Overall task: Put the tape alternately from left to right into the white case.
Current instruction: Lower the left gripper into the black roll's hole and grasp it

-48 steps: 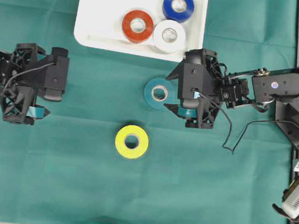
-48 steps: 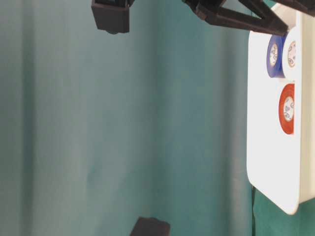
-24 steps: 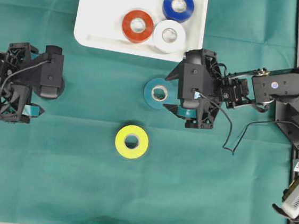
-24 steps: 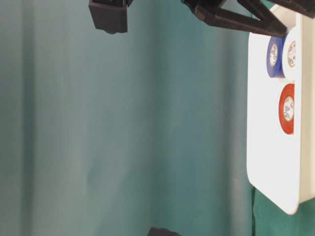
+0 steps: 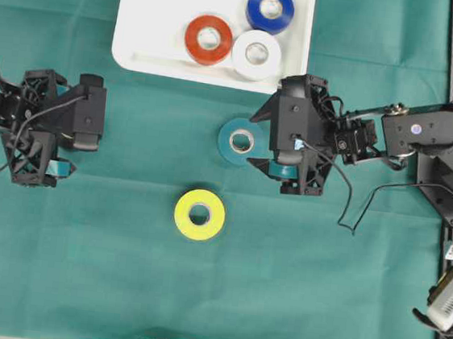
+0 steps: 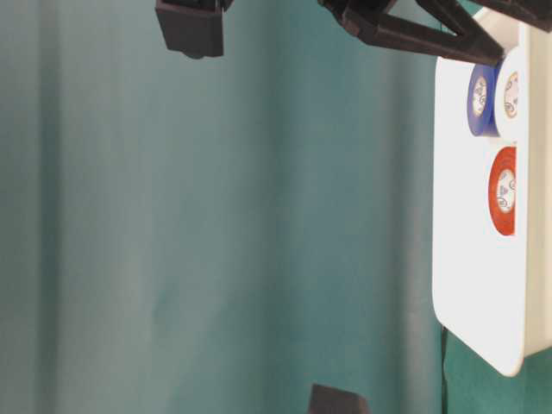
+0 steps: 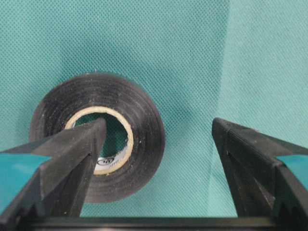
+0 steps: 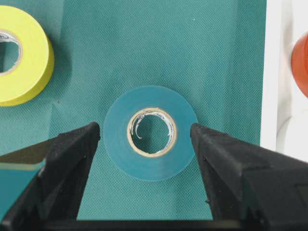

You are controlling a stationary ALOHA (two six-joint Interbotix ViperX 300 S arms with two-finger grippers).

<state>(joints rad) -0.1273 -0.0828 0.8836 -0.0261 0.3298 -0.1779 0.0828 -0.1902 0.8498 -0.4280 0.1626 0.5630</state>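
- White case [image 5: 143, 39] sits at the top edge of the table [image 5: 319, 292]; the orange-red roll [image 5: 208, 40], white roll [image 5: 256, 54] and blue roll [image 5: 270, 9] already lie flat inside it, bunched toward its right half.
- Teal roll [image 8: 150, 132] lies flat on the green cloth just below the case. The right claw [image 8: 144, 139] hangs over it, jaws released and wide, one on each side of the roll and touching neither. Reads as lined up for a pinch across the outer wall.
- Black roll [image 7: 98, 137] lies flat on the cloth at the far left. The left claw [image 7: 159, 144] is also released, holding nothing. One finger tip sits over the roll's pale core, the other well outside the rim on bare cloth, so my guess is a pinch on one wall of the ring, not the whole roll.
- Yellow roll [image 5: 199, 214] lies alone mid-table, apart from both claws; likely the last to go.
- Three in, three out, so roughly halfway.
- Hidden: in the overhead view the left arm covers the black roll almost completely, and the right arm cuts off the teal roll's right edge.
- Table-level view is nearly useless: mostly cloth, black arm parts along the top, a dark scrap at the bottom edge I can't identify.
- Can't tell how high either claw sits above its roll.
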